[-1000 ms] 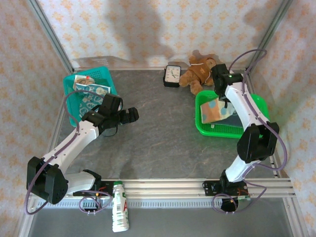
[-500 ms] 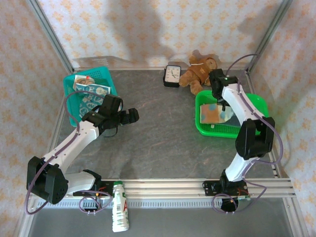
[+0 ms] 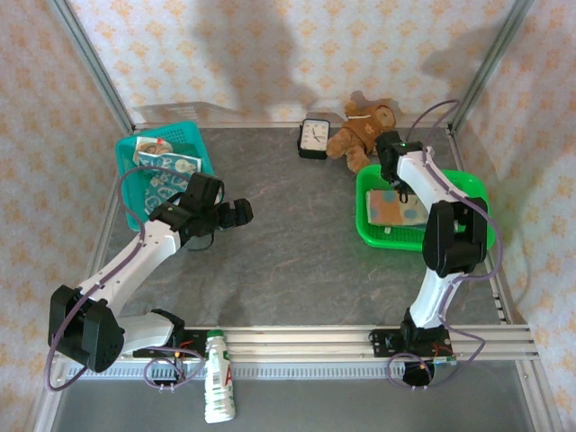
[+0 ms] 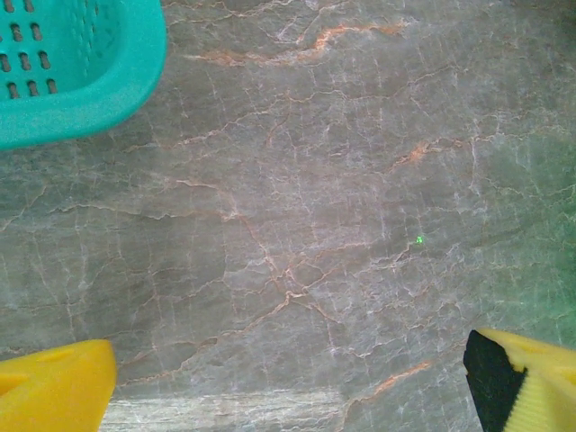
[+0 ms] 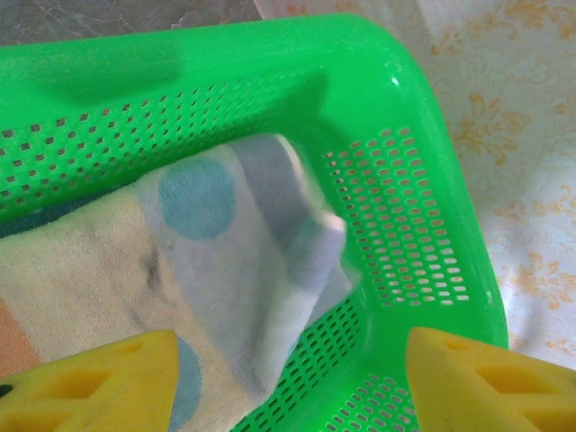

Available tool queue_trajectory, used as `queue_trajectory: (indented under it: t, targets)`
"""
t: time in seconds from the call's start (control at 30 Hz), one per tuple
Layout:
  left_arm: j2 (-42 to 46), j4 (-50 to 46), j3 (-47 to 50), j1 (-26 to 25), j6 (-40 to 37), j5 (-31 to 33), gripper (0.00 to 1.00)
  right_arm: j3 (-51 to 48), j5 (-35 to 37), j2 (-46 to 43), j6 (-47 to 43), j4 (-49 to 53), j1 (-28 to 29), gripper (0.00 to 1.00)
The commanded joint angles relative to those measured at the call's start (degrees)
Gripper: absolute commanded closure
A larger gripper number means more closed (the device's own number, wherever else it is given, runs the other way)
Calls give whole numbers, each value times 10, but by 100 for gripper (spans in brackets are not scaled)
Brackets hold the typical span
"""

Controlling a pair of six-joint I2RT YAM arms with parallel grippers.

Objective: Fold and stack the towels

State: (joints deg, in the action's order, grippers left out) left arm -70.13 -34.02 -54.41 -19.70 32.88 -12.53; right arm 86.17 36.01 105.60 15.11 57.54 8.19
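A dotted towel (image 5: 207,261), cream with pale blue spots and an orange patch at its lower left edge, is lying in the green basket (image 5: 405,135), its loose corner sagging against the perforated wall near the basket's right corner; that corner is looking blurred in the right wrist view; in the overhead view the same towel (image 3: 396,209) is lying flat in the green basket (image 3: 369,236) at the right of the frame; the right gripper (image 5: 288,387) is hanging just above it with its yellow fingers (image 5: 90,387) spread wide at the bottom corners of the frame and pinching nothing; from above, the right gripper (image 3: 396,184) is pointing down over the far end of that basket; more printed towels (image 3: 166,175), bluish with cartoon shapes, are sitting piled in the teal basket (image 3: 129,193) at the upper left of the table (image 3: 297,261); the left gripper (image 3: 236,211) is hovering just right of that basket over bare stone-grey surface; in the left wrist view the left gripper (image 4: 288,387) is showing its jaws spread fully with nothing between them, the teal basket (image 4: 81,81) sitting in the upper left corner; at the back of the table a teddy bear (image 3: 364,126) is lying beside a clock (image 3: 314,137), the bear just behind the green basket; a bottle (image 3: 216,387) is lying at the lower left of the frame, near the left arm's base.
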Motion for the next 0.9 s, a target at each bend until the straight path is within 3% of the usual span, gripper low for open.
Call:
queue_trajectory:
  t: [0.0,0.2,0.5,0.63,0.87]
  targets:
    - [-4,-23,-22,5,-8,22,0,8,33,-4,4,-3,-5,33]
    - [-29,-29,-45,10,-15,57,0,8,-7,-33,4,-12,-5,27]
    - [-109,-49,-132,74,-60,164,0,5,-163,-116,-11,-64,1,1]
    - [-174,-61,-185,130,-74,194,2,4,-223,-145,-17,-99,16,0]
    - [-305,-76,-293,208,-65,189,3,-4,-343,-167,-15,-162,47,1]
